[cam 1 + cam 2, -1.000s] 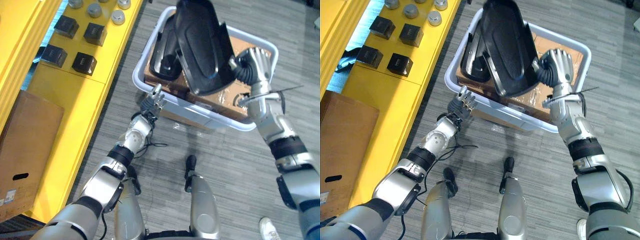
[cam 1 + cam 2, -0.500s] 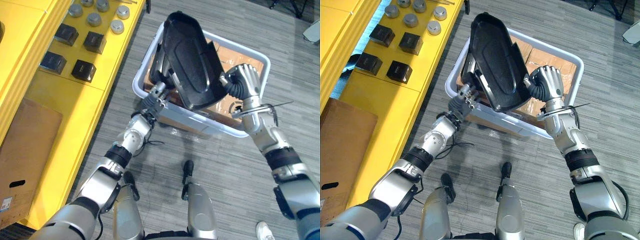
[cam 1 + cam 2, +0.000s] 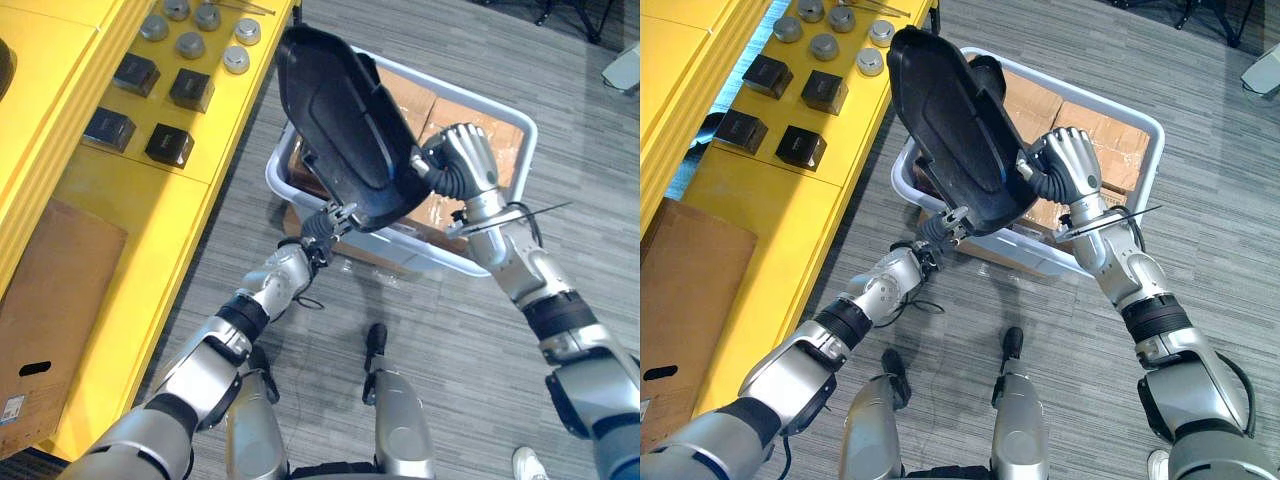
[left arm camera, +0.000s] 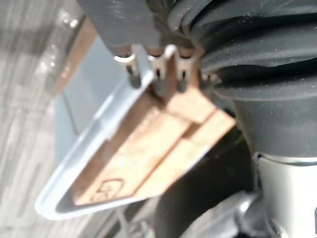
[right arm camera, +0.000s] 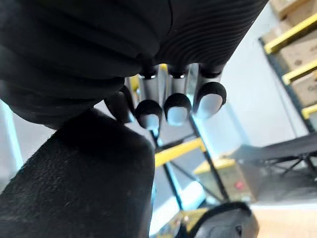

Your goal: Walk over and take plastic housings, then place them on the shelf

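- The right hand [image 3: 1065, 165] has its fingers curled round the right edge of the black plastic housing [image 3: 950, 130]. It carries the shell tilted on edge — clear above the bin [image 3: 1035, 255].
- The left hand [image 3: 940, 222] reaches up from below, fingers fairly straight, tips against the housing's lower rim. It props the part; it does not pinch it.
- Under the housing, the bin holds cardboard boxes [image 3: 1110, 140].
- The yellow shelf [image 3: 750, 230] lies to the robot's left, its top partly taken by small black boxes [image 3: 800, 147] and round silver caps [image 3: 825, 45].
- The step in hand looks like the carry across to the shelf.
- To do it well, move both arms together so the one-edge grip is not twisted — the broad shell could pivot about the right hand.
- Aim for bare yellow surface, away from the boxes and caps.
- Lower the bottom rim first, then let go.
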{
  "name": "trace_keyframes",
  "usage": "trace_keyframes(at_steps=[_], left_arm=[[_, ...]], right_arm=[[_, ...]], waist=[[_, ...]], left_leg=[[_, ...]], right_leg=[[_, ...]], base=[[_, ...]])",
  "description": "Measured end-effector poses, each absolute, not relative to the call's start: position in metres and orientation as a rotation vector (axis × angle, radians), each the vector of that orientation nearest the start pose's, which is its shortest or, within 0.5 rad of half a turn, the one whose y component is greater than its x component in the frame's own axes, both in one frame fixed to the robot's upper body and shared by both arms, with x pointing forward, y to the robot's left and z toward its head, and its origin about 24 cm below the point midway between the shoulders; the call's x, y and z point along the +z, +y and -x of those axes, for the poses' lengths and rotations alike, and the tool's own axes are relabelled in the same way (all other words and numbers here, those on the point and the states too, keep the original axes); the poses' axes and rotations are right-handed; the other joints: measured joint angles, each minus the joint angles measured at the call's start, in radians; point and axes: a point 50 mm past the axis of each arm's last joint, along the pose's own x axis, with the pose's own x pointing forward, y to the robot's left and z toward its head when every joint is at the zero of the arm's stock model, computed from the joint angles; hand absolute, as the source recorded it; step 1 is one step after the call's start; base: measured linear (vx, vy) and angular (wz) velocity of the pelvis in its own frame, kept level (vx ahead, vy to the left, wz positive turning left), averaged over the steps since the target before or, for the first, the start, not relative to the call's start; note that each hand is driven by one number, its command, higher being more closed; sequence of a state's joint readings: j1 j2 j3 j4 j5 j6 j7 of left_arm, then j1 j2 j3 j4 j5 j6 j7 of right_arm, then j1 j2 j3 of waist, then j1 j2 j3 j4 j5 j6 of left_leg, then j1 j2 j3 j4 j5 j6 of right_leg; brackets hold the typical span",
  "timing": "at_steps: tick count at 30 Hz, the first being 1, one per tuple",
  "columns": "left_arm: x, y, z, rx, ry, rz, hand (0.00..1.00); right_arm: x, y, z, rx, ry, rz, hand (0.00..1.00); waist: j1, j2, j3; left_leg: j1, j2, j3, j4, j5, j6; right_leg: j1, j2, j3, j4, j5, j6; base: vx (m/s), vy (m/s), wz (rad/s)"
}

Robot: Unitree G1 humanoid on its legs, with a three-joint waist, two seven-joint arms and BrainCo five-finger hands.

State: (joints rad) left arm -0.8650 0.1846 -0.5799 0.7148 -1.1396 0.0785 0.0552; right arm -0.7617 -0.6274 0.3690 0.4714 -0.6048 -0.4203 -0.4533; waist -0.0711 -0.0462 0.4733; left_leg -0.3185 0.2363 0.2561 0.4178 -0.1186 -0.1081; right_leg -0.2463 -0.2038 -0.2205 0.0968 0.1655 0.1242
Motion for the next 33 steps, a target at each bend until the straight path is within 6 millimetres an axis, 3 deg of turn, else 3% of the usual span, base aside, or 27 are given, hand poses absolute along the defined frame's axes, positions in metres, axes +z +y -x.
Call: trace_keyframes(at_steps=[7,8,14,20,33], left_arm=[[0.107,0.046,-0.37,-0.417,0.223,0.545,0.0],[0.109,0.047,-0.371,-0.409,0.212,0.581,1.0],[0.117,0.055,-0.375,-0.41,0.17,0.754,1.0],[0.114,0.072,-0.376,-0.372,0.136,0.857,1.0],[0.099,0.069,-0.364,-0.399,0.1,0.783,1.0]], right_arm=[[0.181,-0.163,-0.346,0.06,-0.836,1.181,1.0],[0.177,-0.163,-0.345,0.063,-0.828,1.174,1.0],[0.158,-0.164,-0.339,0.079,-0.782,1.139,1.0],[0.146,-0.147,-0.328,0.097,-0.826,1.034,1.0],[0.127,-0.136,-0.307,0.061,-0.853,0.911,1.0]], waist=[[0.001,0.0,0.0],[0.0,0.0,0.0],[0.0,-0.003,-0.002],[-0.001,-0.041,-0.024],[-0.009,-0.041,-0.025]], left_leg=[[0.004,-0.001,0.001,-0.009,0.0,0.0],[0.004,-0.002,0.001,-0.009,0.0,0.0],[0.005,-0.001,0.0,-0.012,0.001,0.0],[0.024,-0.001,0.006,-0.032,0.009,-0.008],[0.082,-0.009,0.014,-0.087,0.025,-0.017]], right_leg=[[0.002,0.0,0.0,-0.002,0.0,0.0],[0.002,0.0,0.0,-0.002,0.0,0.0],[0.004,0.001,0.001,-0.002,-0.001,-0.001],[0.008,0.004,0.004,-0.002,-0.003,-0.003],[0.041,0.003,0.002,-0.004,-0.017,-0.006]], base=[[0.0,0.0,0.0],[0.0,0.0,0.0],[0.0,0.0,0.0],[0.0,-0.001,-0.01],[0.01,-0.001,-0.01]])
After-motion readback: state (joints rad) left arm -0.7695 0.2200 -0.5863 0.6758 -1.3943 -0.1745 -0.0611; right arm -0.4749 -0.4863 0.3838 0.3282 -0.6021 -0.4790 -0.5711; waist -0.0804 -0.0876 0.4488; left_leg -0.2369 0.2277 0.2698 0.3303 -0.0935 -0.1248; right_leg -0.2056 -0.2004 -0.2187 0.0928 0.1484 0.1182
